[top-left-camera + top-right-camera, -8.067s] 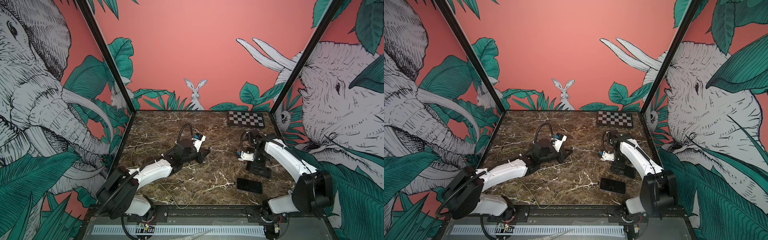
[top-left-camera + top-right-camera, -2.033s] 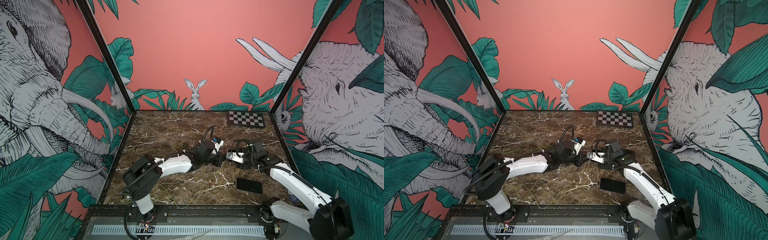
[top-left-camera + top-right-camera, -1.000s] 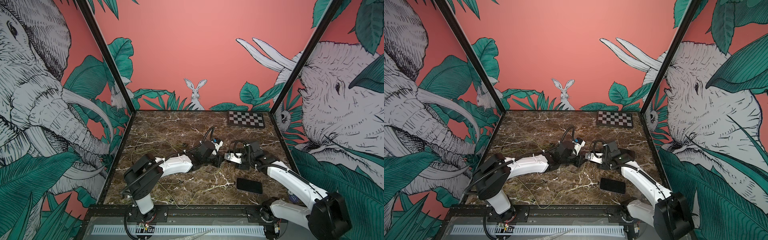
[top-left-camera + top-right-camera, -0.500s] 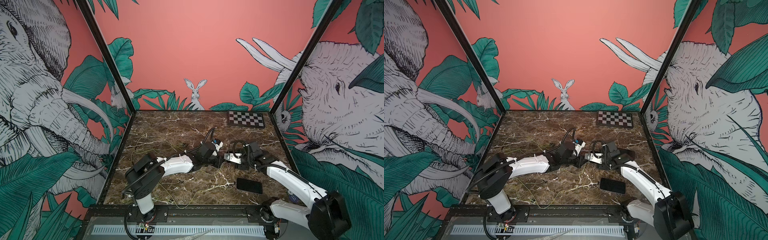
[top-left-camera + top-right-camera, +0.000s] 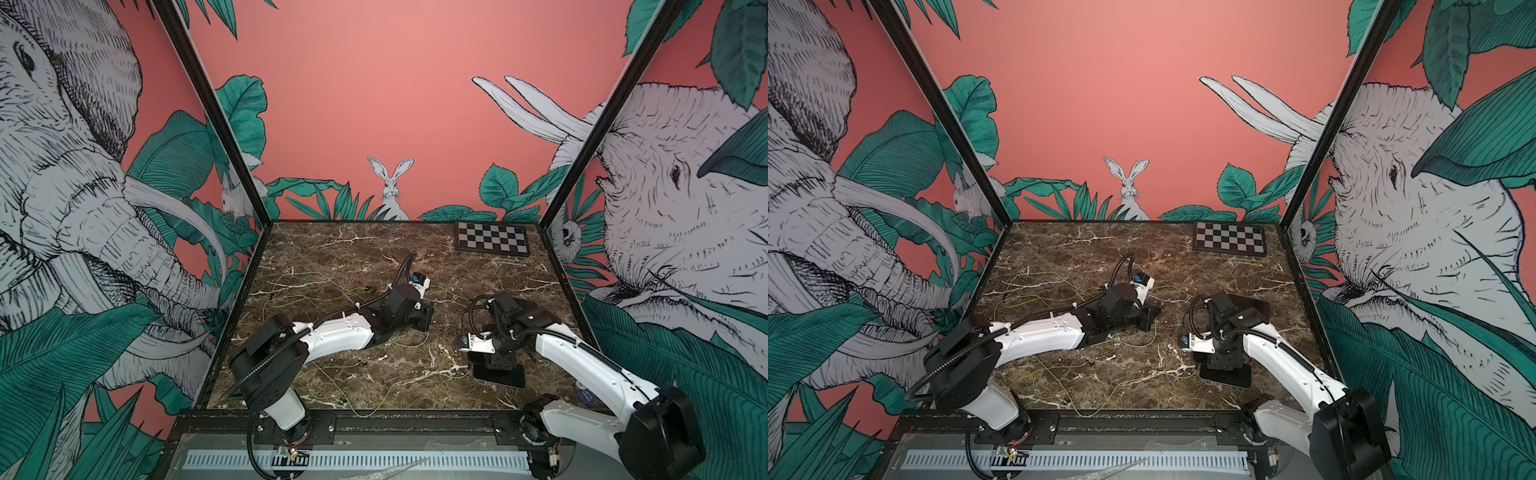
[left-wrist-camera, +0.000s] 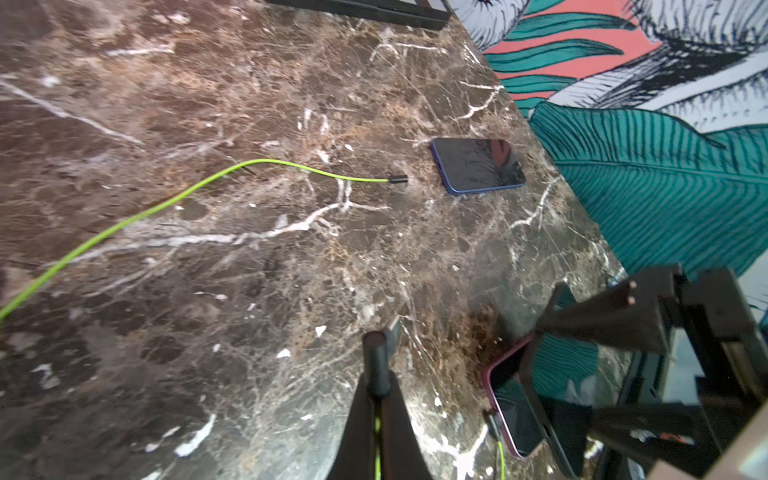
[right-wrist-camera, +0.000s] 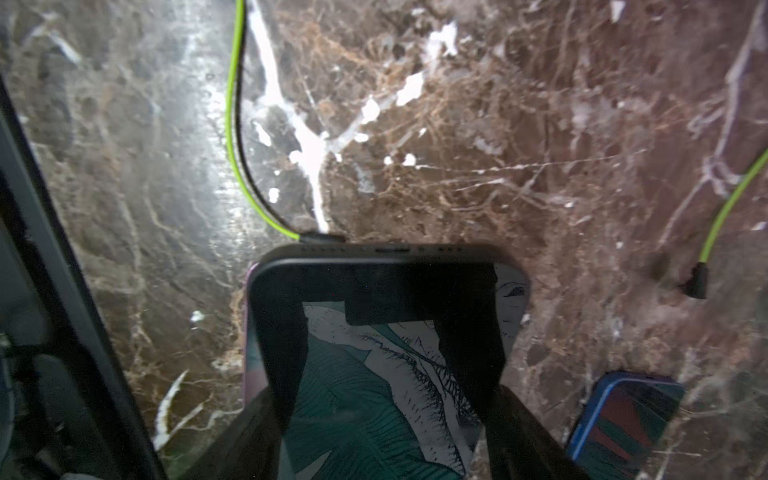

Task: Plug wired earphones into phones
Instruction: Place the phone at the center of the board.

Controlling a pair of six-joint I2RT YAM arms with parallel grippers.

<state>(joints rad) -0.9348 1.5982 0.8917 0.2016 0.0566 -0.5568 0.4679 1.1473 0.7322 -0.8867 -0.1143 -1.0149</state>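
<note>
Surface: you are working on a glossy brown marble-pattern tabletop (image 5: 374, 257) with white veins. It is boxed in by black frame posts and salmon-pink walls printed with grey line-drawn elephants, teal leaves and a white rabbit (image 5: 390, 187) at 12 o'clock. A flat black-and-white checkerboard plate (image 5: 492, 243) lies at 1 o'clock against the back wall.

Cords: the thin yellow-green earphone cords (image 6: 270, 161) are matte and wiry on the shiny stone. In both top views they straggle loose from 10 round to 6 o'clock.

Your left claw (image 6: 376, 374) is near table centre, closed right down, with one yellow-green cord pinched between its tapered black fingers (image 6: 359, 428). A stubby dark cylinder stands at the tips; you cannot tell whether it is the plug.

Your right claw (image 7: 380, 332) is at 4 o'clock, jaws spread wide and clamped across the width of a flat pink-edged phone (image 7: 374, 386). The phone's glossy dark screen mirrors the leaf wallpaper. A small dark plug (image 7: 322, 239) lies against that phone's end edge near a corner; you cannot tell whether it is seated.

A flat blue-edged phone (image 6: 478, 166) lies screen-up on the marble at 3 o'clock, near the held one. Another cord's dark plug (image 6: 397, 179) points at it, near but apart. A third flat dark slab (image 5: 534, 309) shows at 5 o'clock under the right claw, partly hidden.
</note>
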